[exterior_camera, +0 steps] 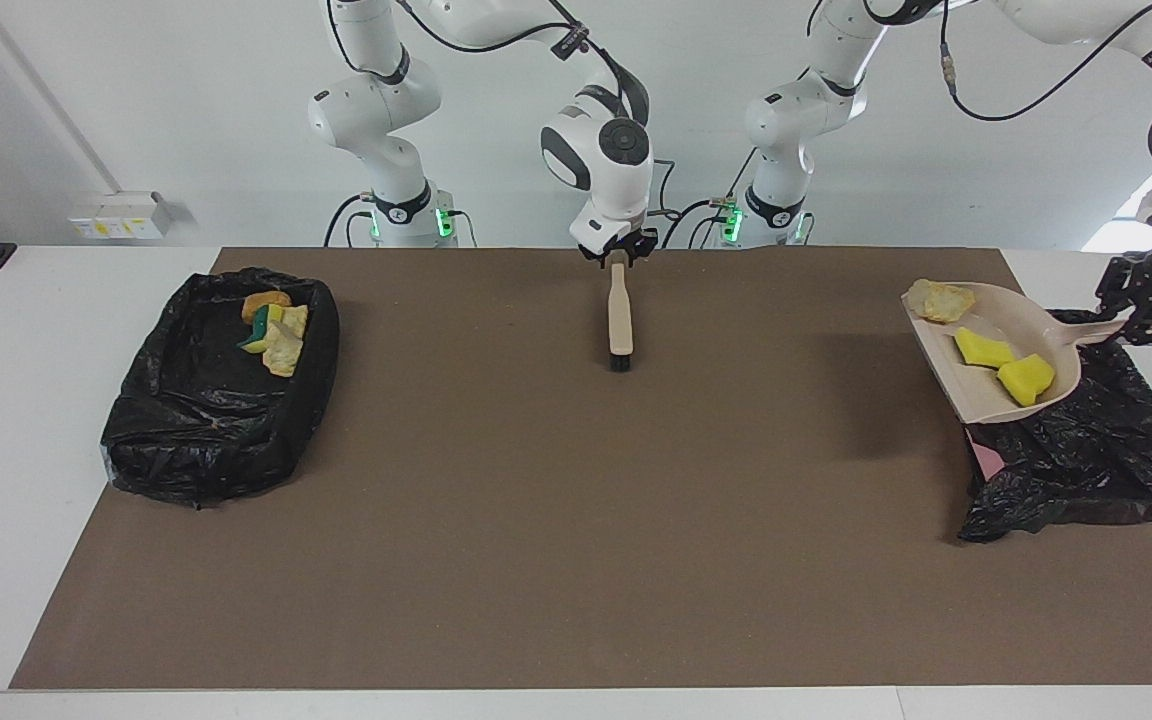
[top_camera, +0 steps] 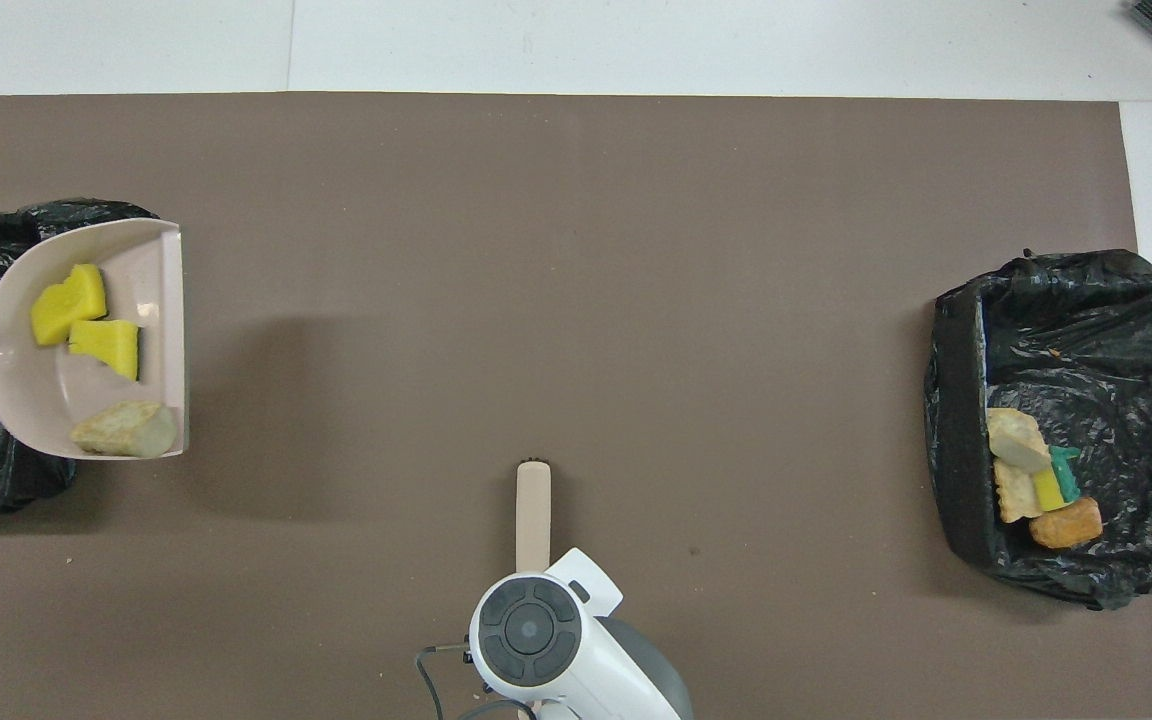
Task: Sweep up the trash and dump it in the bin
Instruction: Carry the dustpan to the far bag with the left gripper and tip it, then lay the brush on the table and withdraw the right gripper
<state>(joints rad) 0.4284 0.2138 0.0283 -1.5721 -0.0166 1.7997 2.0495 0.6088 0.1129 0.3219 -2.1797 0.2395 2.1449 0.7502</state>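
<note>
Three trash pieces [exterior_camera: 984, 347] ride the dustpan [exterior_camera: 951, 385], unlabelled.

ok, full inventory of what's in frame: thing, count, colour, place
dustpan: 1, beige, held up over the bin at the left arm's end
trash in dustpan: 3, two yellow, one tan
bin at the left arm's end: 1, black liner
bin at the right arm's end: 1, black liner
trash in that bin: small pile, tan, yellow, green, orange-brown
brush: 1, beige, black bristles, mid-table near the robots
mat: 1, brown, covers the table
left end effector: at the dustpan's handle
right end effector: at the brush's handle end
</note>
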